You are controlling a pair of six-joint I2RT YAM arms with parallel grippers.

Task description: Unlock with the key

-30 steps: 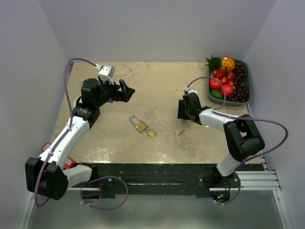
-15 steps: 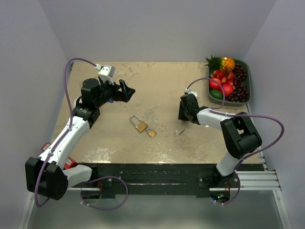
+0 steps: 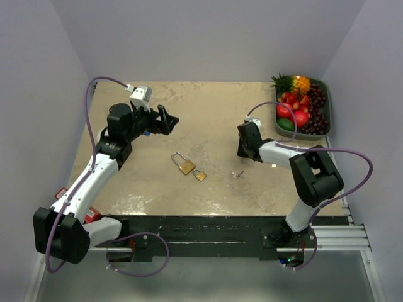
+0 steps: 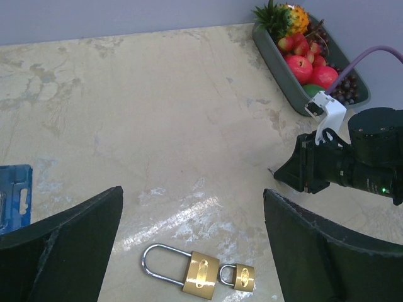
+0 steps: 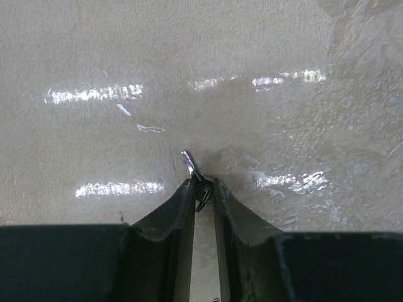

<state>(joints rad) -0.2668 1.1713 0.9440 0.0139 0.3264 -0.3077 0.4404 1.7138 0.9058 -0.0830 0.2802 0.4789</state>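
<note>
Right gripper (image 5: 203,186) narrow, pinching key (image 5: 190,162) at very tips, low on table (image 5: 94,50). Risk: thin hold, key twists or slips on lift. Big padlock (image 3: 184,165) and small padlock (image 3: 199,175) mid-table, apart from key. Left gripper (image 3: 166,119) wide, empty; unheld lock could skid at insertion.

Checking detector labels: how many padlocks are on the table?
2. The larger padlock lies mid-table; the smaller padlock sits right beside it, slightly nearer the arm bases. None look hidden.
</note>
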